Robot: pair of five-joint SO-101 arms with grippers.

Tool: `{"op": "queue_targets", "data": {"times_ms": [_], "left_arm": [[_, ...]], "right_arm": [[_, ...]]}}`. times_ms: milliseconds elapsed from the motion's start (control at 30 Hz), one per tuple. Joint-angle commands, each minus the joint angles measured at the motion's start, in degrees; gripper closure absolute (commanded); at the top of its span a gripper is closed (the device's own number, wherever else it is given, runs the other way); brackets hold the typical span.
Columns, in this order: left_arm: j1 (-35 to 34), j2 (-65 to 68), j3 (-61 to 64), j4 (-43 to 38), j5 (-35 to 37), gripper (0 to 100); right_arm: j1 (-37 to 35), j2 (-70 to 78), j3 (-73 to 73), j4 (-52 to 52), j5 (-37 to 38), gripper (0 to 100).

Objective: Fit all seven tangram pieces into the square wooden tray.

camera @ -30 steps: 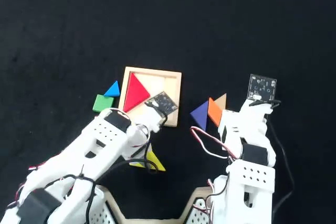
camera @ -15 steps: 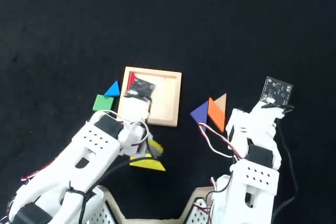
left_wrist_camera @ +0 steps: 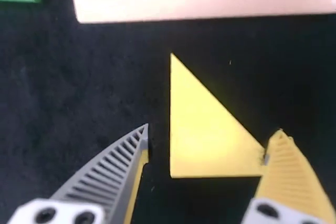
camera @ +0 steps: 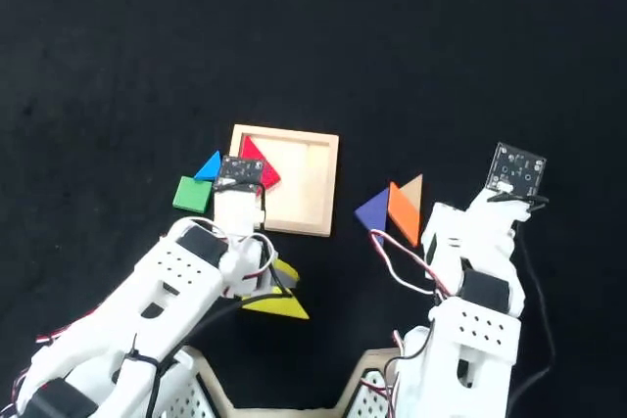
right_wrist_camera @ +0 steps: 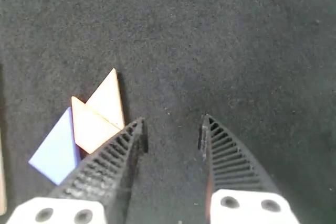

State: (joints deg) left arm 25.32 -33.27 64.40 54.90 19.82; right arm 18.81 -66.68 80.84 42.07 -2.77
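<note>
The L gripper (left_wrist_camera: 210,132) was held spread apart, one jaw on each side of the yellow triangle (left_wrist_camera: 197,140). One tip was at the triangle's corner and a gap was left at the other, so nothing was clamped. It was prob. set astride like this for a pick-up. The piece lay flat on the cloth just near of the wooden tray (camera: 328,159). Only the red triangle (camera: 257,165) was seated in the tray, at its far-left. The green square (camera: 193,193) and blue triangle (camera: 210,166) were left of the tray. The purple (camera: 373,209), orange (camera: 402,210) and tan (camera: 413,187) pieces were grouped to its right. The R gripper (right_wrist_camera: 172,120) was parked apart over bare cloth beside that group, prob. waiting its turn. No legible writing or labels were noted.
</note>
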Motion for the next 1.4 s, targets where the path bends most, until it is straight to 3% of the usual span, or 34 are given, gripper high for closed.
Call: {"op": "queue_targets", "data": {"times_ms": [0, 233, 500, 867, 1133, 1300, 1367], "left_arm": [[-0.57, -0.09, 0.13, -2.37, -2.73, 68], [3.3, 8.0, -0.75, -2.99, -5.71, 68], [2.33, 26.64, -14.37, -0.88, -5.98, 68], [6.64, 27.6, -17.36, -1.41, -14.51, 86], [7.25, 27.08, -19.03, -1.05, -15.03, 87], [7.25, 27.08, -22.46, -0.62, -20.04, 87], [6.9, 25.93, -24.31, 3.25, -22.42, 87]], "right_arm": [[-1.32, -0.84, -0.22, -0.97, -0.18, 83.2], [-1.49, -0.84, -0.22, -0.97, -0.18, 83.1], [-1.49, -1.01, -0.13, -0.97, -0.18, 83.1], [-1.49, -1.19, -0.13, -0.97, -0.18, 83.2], [-1.49, -1.19, -0.13, -0.97, -0.18, 83.2], [-1.49, -1.19, -0.13, -0.88, -0.18, 83.2], [-1.49, -1.19, -0.13, -0.88, -0.18, 83.2]]}}
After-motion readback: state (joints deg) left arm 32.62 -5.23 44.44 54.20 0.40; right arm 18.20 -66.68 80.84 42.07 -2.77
